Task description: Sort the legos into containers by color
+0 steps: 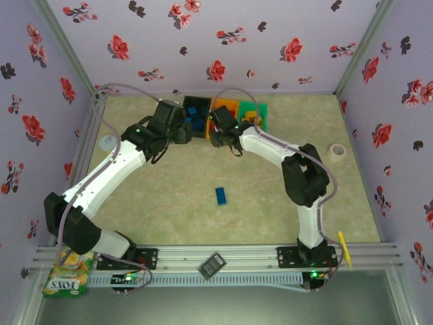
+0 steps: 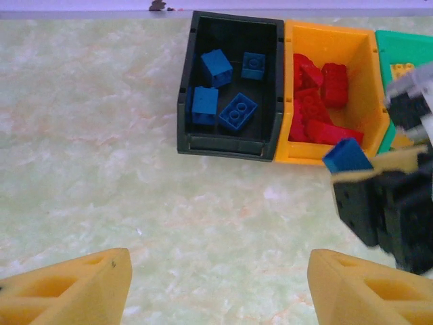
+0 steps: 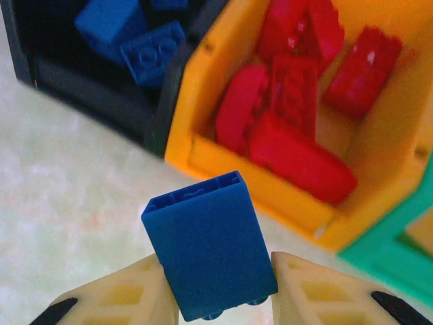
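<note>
The right gripper [image 3: 216, 291] pinches a blue brick [image 3: 210, 247] in front of the bins.
The snack packet [image 1: 66, 277] beside the left arm's base reads "FOXS". The held brick stands between the two fingers, pressed from both sides, just before the near wall of the orange bin [image 3: 270, 196] with red bricks [image 3: 298, 101]; the black bin [image 2: 226, 144] is to its left. The left gripper [image 2: 218, 264] is spread wide above the table [image 1: 270, 223]. A loose blue brick [image 1: 220, 195] lies well apart.

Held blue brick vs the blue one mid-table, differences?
Held brick is clamped in the right pincer, off the table; loose brick lies on the table, untouched. Held brick is just in front of the orange bin; loose brick sits far from any bin. Both blue, neither in the black bin yet.
</note>
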Motion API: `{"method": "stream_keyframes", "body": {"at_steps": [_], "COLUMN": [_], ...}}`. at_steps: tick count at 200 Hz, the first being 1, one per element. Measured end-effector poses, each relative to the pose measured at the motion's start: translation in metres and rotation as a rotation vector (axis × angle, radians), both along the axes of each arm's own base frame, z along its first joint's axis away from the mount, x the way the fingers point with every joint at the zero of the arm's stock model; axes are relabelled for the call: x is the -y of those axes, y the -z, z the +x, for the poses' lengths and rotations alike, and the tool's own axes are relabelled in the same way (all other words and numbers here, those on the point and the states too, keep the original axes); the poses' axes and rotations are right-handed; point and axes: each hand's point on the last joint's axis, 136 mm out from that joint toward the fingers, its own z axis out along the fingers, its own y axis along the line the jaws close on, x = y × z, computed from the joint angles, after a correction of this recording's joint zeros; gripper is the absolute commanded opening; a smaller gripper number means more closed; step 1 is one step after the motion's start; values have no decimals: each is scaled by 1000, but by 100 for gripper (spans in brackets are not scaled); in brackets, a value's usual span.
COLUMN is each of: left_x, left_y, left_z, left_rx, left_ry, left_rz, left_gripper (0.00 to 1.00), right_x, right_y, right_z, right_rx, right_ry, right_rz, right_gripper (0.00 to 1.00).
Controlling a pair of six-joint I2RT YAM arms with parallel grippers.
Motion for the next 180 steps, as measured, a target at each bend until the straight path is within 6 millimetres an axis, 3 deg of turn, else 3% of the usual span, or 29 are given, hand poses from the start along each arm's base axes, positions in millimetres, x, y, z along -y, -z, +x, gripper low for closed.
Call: {"method": "stream_keyframes", "body": {"at_steps": [65, 119, 155, 180], "left_x": [-14, -21, -13, 5], "left_y": [-11, -12, -9, 8], "left_z": [-16, -29, -39, -52], "left_rx": [-2, -24, -38, -85], "left_ry": [-20, -33, -11, 26], "left_rz": [3, -4, -18, -23], "left_gripper": [71, 71, 72, 72], "right_x": [-45, -64, -51, -32], "right_y": [-13, -11, -8, -5], "right_z": [72, 133, 141, 129], "right_rx": [116, 207, 193, 152], "right_ry": [8, 58, 80, 93], "right_rz": [58, 105, 91, 57], "right_gripper": [38, 65, 66, 66]}}
